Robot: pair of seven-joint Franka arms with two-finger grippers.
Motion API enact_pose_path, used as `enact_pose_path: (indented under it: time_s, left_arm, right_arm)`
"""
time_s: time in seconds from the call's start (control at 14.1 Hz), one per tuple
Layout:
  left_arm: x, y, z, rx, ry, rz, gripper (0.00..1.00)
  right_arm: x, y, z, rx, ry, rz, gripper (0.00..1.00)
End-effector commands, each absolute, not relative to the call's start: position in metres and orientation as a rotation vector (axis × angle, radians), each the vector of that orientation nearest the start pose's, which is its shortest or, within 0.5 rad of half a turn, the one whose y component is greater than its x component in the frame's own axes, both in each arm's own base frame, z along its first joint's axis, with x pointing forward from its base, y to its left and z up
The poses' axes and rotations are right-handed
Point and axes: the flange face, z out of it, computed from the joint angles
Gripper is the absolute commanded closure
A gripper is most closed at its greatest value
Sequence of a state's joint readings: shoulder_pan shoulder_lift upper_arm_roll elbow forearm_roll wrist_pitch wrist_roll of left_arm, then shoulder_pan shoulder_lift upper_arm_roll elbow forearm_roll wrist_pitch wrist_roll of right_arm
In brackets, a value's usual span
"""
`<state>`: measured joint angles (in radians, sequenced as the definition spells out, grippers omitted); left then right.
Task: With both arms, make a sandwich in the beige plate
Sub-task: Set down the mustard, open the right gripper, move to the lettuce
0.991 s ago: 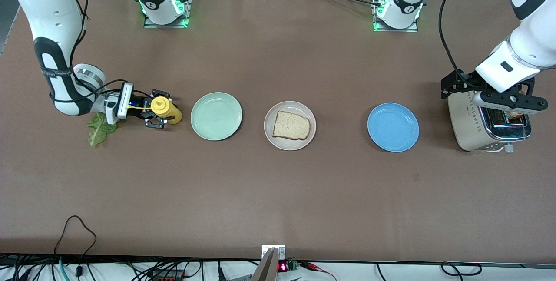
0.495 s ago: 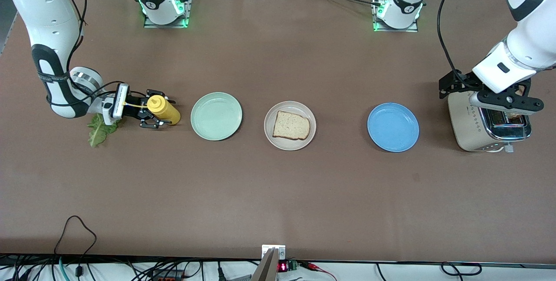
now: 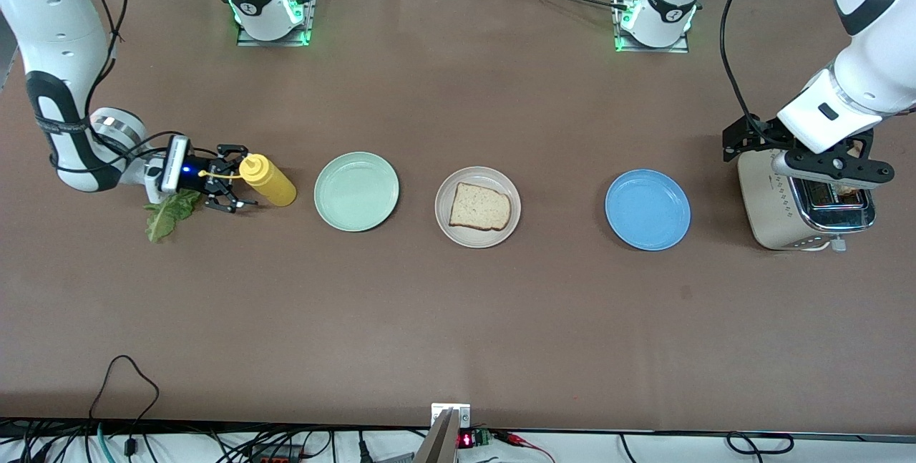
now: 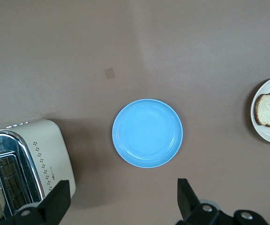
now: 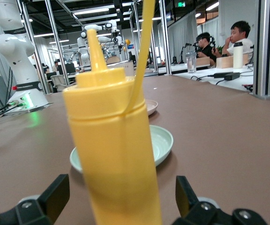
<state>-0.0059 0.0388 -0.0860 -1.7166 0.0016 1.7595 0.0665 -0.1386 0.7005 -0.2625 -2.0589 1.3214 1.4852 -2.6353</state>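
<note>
Backing off toward the frame's left edge, the right tool (image 3: pixel 227 187) has let go of the mustard bottle (image 3: pixel 266 179): a sec ago its fingers sat round the bottle, now they're spread wide w/ nothing held and the bottle stands alone at mid-left, beside the mint plate (image 3: pixel 356 191). Lettuce (image 3: pixel 168 212) lies just below the right wrist in frame, so that's prob. the next pick. The beige plate (image 3: pixel 478 207) sits dead centre w/ one bread slice (image 3: pixel 480 207) on it; no lettuce or top slice yet, so the sandwich is barely begun. The left tool (image 3: pixel 836 167), fully open and empty, hangs over the toaster (image 3: pixel 776 212) at mid-right, barely moved; blue plate (image 3: pixel 647 210) bare. Writing: small print on the toaster side, not legible.
</note>
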Motion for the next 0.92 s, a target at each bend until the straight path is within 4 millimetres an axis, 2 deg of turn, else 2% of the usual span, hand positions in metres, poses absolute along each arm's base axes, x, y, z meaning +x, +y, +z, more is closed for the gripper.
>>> enact_pose_path:
  time_s: [0.0,0.14,0.28,0.57,0.85]
  left_arm:
    - [0.571,-0.053,0.553,-3.136,0.253,0.0,0.0]
    - [0.571,-0.053,0.553,-3.136,0.253,0.0,0.0]
    - [0.571,-0.053,0.552,-3.136,0.253,0.002,0.0]
    - [0.57,-0.053,0.552,-3.135,0.253,0.012,0.0]
    - [0.57,-0.053,0.552,-3.135,0.253,0.017,0.0]
  right_arm:
    - [0.49,-0.125,0.113,-1.498,-1.14,-0.965,0.0]
    - [0.49,-0.148,0.129,-1.579,-1.131,-0.876,0.0]
    - [0.501,-0.17,0.154,-1.692,-1.153,-0.76,0.0]
    - [0.528,-0.202,0.224,-2.006,-1.142,-0.455,0.0]
    - [0.547,-0.209,0.275,-2.383,-1.05,-0.271,0.0]
